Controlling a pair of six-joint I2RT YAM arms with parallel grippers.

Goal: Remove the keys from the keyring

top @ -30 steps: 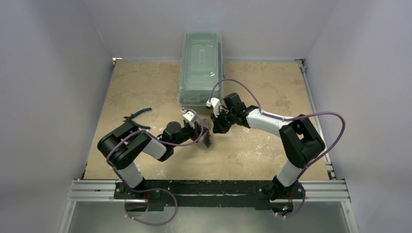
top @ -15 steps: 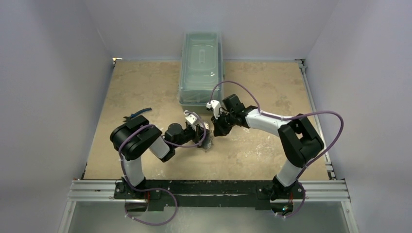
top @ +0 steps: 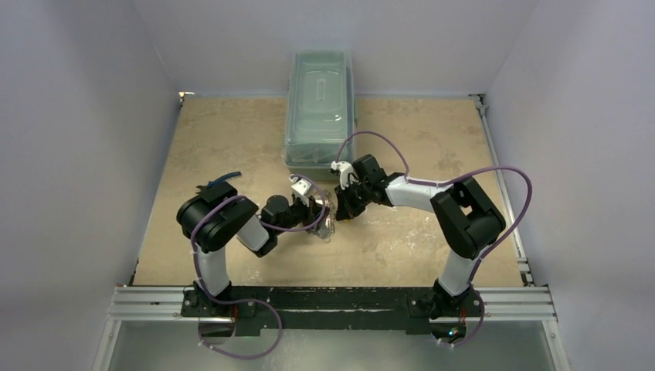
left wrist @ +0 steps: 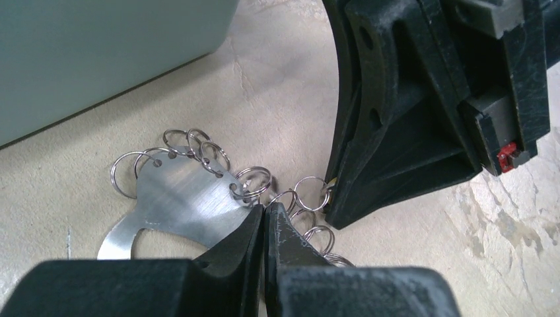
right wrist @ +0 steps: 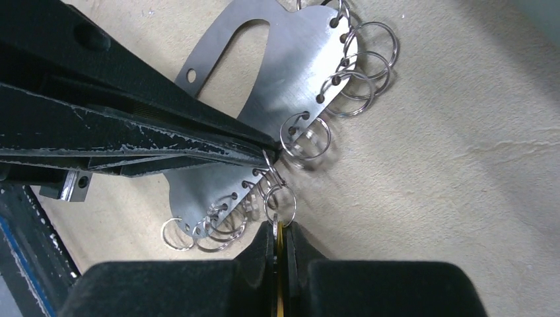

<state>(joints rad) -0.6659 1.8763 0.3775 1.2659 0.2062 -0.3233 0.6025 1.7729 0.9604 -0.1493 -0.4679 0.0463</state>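
Observation:
The keyring shows as a flat silvery metal plate [left wrist: 178, 195] with several small split rings [left wrist: 310, 195] threaded along its edge; it also shows in the right wrist view [right wrist: 290, 59]. It lies at the table's middle [top: 330, 225]. My left gripper [left wrist: 265, 211] is shut on the plate's edge between the rings. My right gripper [right wrist: 280, 228] is shut on the yellow-headed key [right wrist: 280, 264], which hangs on one small ring [right wrist: 280, 201]. The two grippers meet tip to tip [top: 340, 215]. No silvery keys show.
A translucent lidded container [top: 320, 104] stands at the back centre, just behind the grippers. Blue-handled pliers [top: 220, 180] lie on the table to the left, partly behind my left arm. The tan tabletop [top: 432, 232] is walled on three sides.
My left arm's elbow has swung in toward its base and my right arm's elbow has shifted left. Both grippers stay together at the plate, which has moved slightly.

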